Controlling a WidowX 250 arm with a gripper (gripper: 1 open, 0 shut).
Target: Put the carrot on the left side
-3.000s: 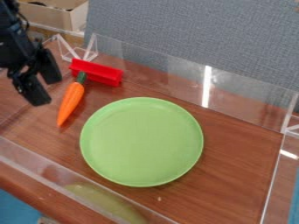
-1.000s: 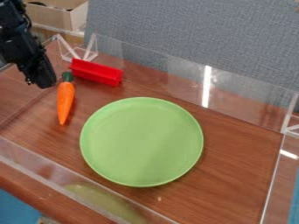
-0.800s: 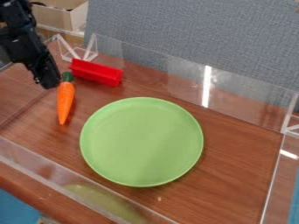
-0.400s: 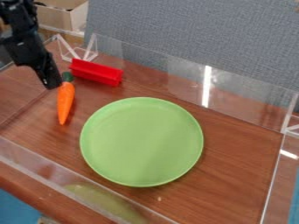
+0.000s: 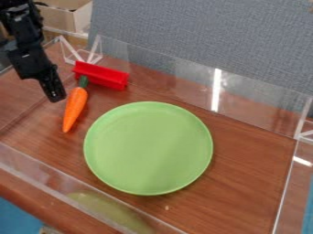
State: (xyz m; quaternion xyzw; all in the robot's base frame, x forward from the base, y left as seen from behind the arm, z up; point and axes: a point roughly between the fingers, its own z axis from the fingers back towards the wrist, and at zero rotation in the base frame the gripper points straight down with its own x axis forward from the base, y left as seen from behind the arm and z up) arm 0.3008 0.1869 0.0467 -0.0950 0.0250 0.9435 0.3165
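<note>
The orange carrot (image 5: 76,108) lies on the wooden table left of the green plate (image 5: 148,146). It is tilted, with its green stub at the upper right and its tip pointing down-left. My black gripper (image 5: 53,90) points down at the table just left of the carrot's thick end. Its fingers are shut together with nothing between them. I cannot tell whether the fingertips touch the carrot.
A red rectangular block (image 5: 101,75) lies just behind the carrot. Clear acrylic walls (image 5: 244,91) ring the table at the back, right and front. Cardboard boxes (image 5: 61,14) stand behind the arm.
The gripper closed and sank toward the table beside the carrot's thick end. The carrot turned from nearly upright in the picture to a tilt, its thick end swinging right.
</note>
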